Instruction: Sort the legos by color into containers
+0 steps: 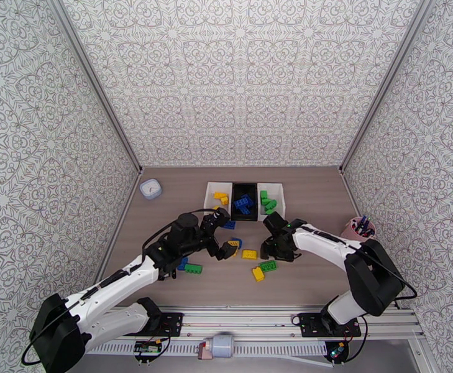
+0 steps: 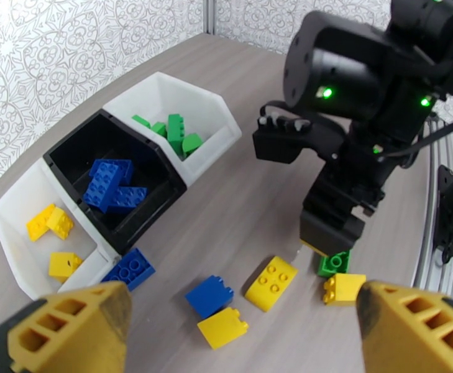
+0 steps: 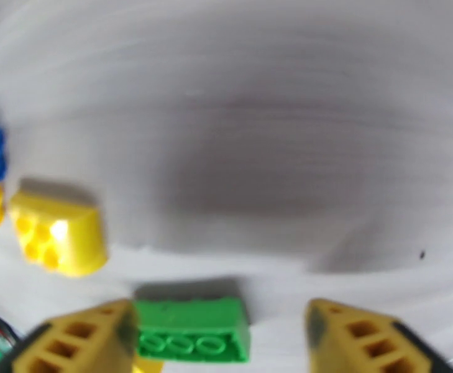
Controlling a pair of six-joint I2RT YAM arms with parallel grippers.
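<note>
Your right claw [image 3: 219, 312] stands open, low over the table on the near side of the black bin [image 2: 158, 195] and a little to its right. A green lego [image 3: 192, 336] lies between the claw's fingers. It sits close against one yellow finger [image 3: 83, 343], though the blur hides whether they touch. Bare table shows between the brick and the other finger, so nothing is gripped. The brick is a short, chunky block in bright green, and the face turned toward the wrist camera shows a row of studs.

Just beside it, farther from the black bin, lies a square yellow lego [image 2: 344, 288]. A rounded yellow lego [image 2: 271, 283] lies a little apart, studs up.

Your left claw [image 2: 238, 309] is spread wide and holds nothing. It hangs above the table on the near side of the black bin. Below it a dark blue lego [image 2: 209, 295] and a plain yellow lego [image 2: 223, 327] lie touching. A flat blue lego [image 2: 130, 268] lies just beside the black bin's near wall.

The black bin holds blue bricks. From above, the white bin on its left [image 1: 209, 189] holds yellow ones. The white bin on its right [image 1: 281, 189] holds green ones.
</note>
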